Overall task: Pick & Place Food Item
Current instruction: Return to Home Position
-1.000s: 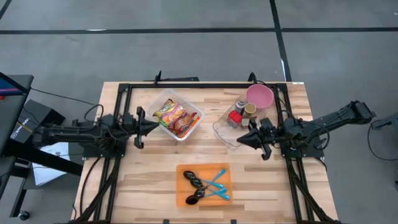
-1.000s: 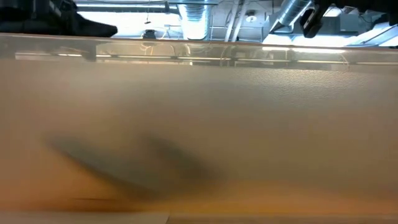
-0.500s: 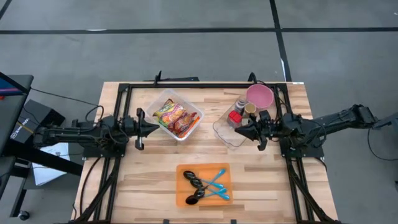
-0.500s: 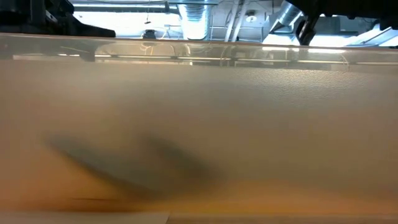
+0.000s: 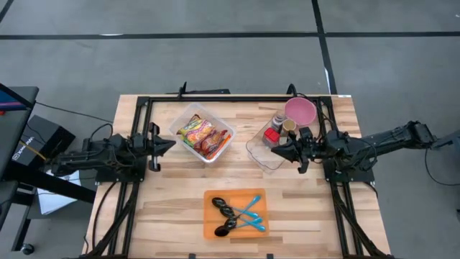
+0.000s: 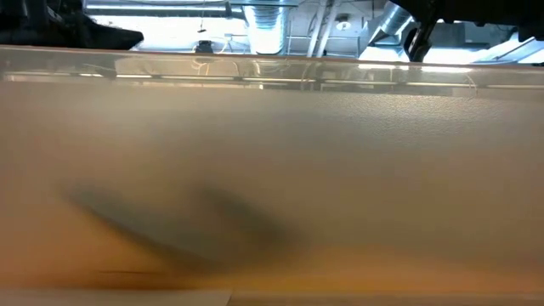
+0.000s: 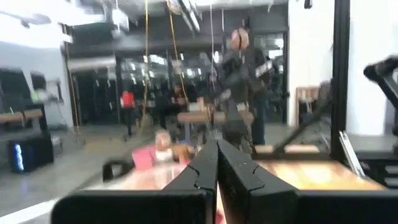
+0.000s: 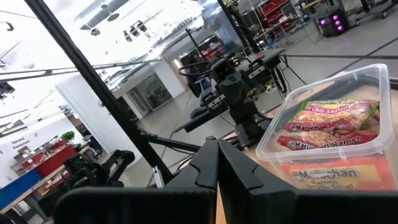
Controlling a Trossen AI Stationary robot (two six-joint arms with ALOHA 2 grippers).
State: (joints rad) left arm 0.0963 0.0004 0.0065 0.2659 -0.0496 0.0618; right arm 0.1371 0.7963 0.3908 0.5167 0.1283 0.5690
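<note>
Left gripper [image 5: 169,144] is pulling back toward the table's [image 5: 172,208] left edge, fingers pressed together. Right gripper [image 5: 275,152], toward the right edge, is also closed. Farther back, noodle packs [image 5: 203,135] are lying in the clear container [image 5: 180,122]. They're likely light and crinkly, best pinched at an edge.

left hand [image 5: 169,144]: back from noodle bin [image 5: 215,119] | right hand [image 5: 274,151]: nearer pink bowl [image 5: 300,110]
</note>
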